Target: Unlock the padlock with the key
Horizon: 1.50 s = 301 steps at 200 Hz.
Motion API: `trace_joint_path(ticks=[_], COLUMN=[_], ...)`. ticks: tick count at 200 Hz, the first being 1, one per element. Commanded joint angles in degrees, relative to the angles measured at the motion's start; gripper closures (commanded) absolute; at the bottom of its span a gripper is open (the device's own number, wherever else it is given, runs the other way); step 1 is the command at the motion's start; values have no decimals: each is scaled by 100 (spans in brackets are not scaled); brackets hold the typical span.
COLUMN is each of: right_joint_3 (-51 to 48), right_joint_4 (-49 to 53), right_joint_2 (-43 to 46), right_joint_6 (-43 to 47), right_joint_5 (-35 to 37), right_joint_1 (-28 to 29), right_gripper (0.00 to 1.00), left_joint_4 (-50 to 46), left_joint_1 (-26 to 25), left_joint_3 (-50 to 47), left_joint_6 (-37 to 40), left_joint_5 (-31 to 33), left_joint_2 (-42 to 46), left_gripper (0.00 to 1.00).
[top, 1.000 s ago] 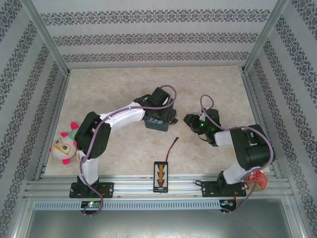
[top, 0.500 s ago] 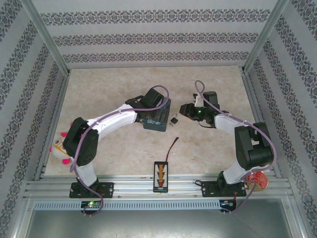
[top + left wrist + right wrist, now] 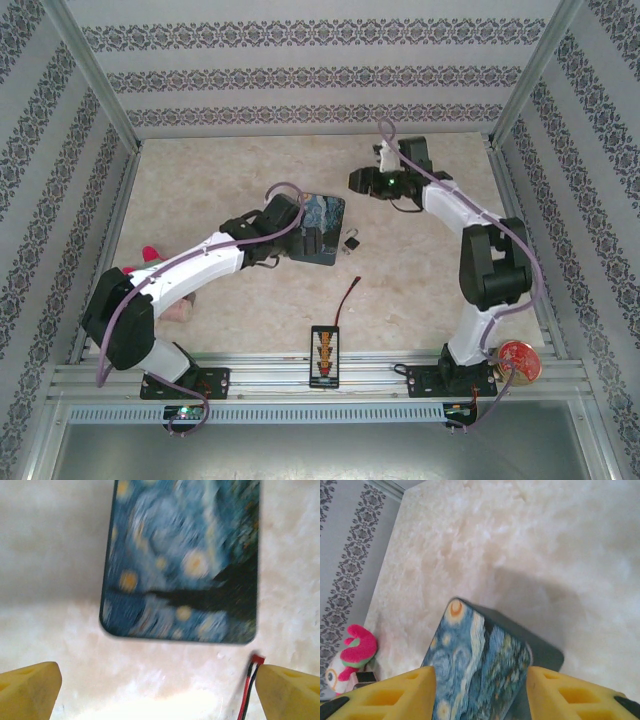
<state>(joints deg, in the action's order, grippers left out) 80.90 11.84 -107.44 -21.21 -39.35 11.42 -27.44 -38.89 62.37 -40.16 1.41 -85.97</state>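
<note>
Top external, padlock (image 3: 352, 243) beside tin (image 3: 328, 215), axis too small to tell, both jaws spread.

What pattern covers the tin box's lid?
A swirling blue night sky with yellow spots, Starry Night style, on the tin box; clearest in the right wrist view.

Patterned wallpaper walls (image 3: 320, 75) are enclosing a beige marbled surface (image 3: 220, 180); metal rails (image 3: 300, 374) are running along its near edge.

The left end effector (image 3: 159, 680) gapes wide, fingers far apart. The right end effector (image 3: 481, 680) stands partly open.
</note>
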Motion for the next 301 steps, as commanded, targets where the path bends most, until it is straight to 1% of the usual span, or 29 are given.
trace_joint_path(ticks=[1,25,44,62,88,111,121,133,143,167,179,210,239,262,301], right_joint_3=[802,1512,1896,2050,2058,1810,1663,1440,1208,594,251,-442,-902,-1099,-1171], right_joint_4=[922,1328,1529,1602,1604,1524,1493,1444,1361,1031,771,330,-90,-351,-375], right_joint_2=[-584,-1163,-1522,-1730,-1854,-1786,-1726,-1599,-1454,-1085,-884,-437,-205,-139,-35], right_joint_6=[733,988,1095,1136,1110,1085,1075,1060,1009,725,505,65,-450,-755,-937], right_joint_5=[-86,-73,-56,-50,-47,24,28,39,63,77,60,191,436,666,972], right_joint_1=[61,151,261,358,455,479,475,478,476,491,522,737,988,1097,1117], right_gripper=[48,48,48,48,48,50,53,55,57,61,61,61,61,59,56], left_joint_4=[470,1131,1800,2284,2733,2865,3015,3250,3341,3432,3491,3316,3356,3369,3288], left_joint_1=[5,-29,-48,-55,-48,-3,42,111,177,447,637,1125,1523,1655,1756], left_joint_3=[-464,-871,-1082,-1110,-1036,-962,-997,-1099,-1130,-1137,-1114,-854,-457,-142,163], left_joint_6=[-842,-1181,-1407,-1533,-1619,-1690,-1792,-1892,-1908,-1809,-1738,-1330,-1068,-983,-822], left_joint_5=[-482,-802,-1102,-1277,-1300,-1209,-1219,-1255,-1266,-1270,-1300,-1314,-1599,-1765,-1871], left_joint_2=[352,383,236,24,-277,-590,-693,-777,-822,-877,-877,-924,-1269,-1511,-1767], left_gripper=[1,0,2,6,10,14,16,21,23,25,27,28,28,28,26])
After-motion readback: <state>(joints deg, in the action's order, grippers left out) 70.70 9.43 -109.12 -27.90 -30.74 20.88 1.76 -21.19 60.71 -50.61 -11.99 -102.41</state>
